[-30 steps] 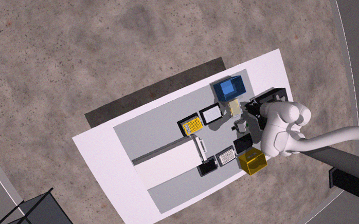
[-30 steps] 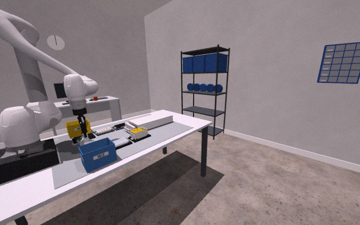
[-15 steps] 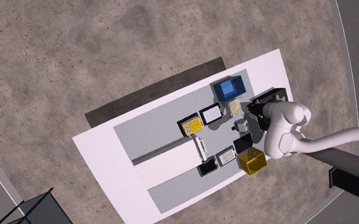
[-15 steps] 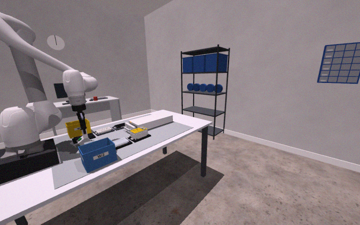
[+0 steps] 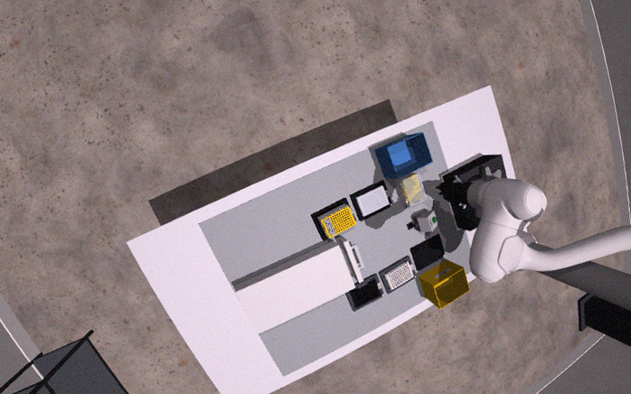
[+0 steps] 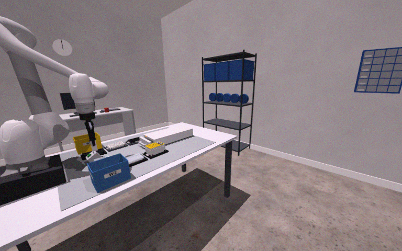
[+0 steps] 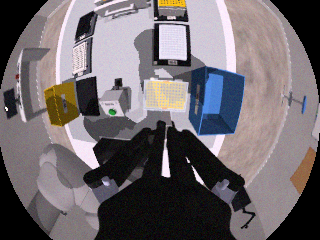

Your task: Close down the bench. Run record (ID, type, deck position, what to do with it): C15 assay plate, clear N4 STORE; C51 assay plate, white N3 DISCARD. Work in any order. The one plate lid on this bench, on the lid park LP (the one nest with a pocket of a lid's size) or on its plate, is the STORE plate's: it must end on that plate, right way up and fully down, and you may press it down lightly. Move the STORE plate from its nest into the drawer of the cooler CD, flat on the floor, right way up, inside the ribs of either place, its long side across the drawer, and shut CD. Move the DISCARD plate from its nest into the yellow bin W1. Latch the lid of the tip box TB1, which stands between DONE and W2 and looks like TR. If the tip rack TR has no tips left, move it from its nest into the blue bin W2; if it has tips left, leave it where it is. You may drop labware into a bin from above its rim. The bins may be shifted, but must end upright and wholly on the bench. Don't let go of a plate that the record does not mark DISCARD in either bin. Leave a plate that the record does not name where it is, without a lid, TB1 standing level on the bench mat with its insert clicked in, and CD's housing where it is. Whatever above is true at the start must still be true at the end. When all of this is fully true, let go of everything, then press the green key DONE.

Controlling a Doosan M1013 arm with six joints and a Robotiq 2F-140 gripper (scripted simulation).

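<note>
My gripper [image 5: 442,189] is shut and empty. It hangs above the mat just beside the tip box TB1 [image 5: 411,188], whose pale yellow top shows right ahead of the fingertips [image 7: 163,139] in the wrist view [image 7: 166,95]. The green key DONE [image 5: 424,221] sits on its small grey box next to TB1. The white plate [image 5: 371,200] lies in its black nest. The clear plate [image 5: 398,274] lies in its nest by the yellow bin W1 [image 5: 443,283]. The blue bin W2 [image 5: 403,153] stands beyond TB1. The tip rack TR [image 5: 338,220] has a yellow top.
The white cooler CD [image 5: 296,285] lies along the mat, its handled front [image 5: 352,255] facing the nests. Two dark nests [image 5: 427,250] [image 5: 365,293] flank the clear plate. The arm's black base [image 5: 473,188] stands at the bench end. In the exterior view, W2 [image 6: 109,171] hides TB1.
</note>
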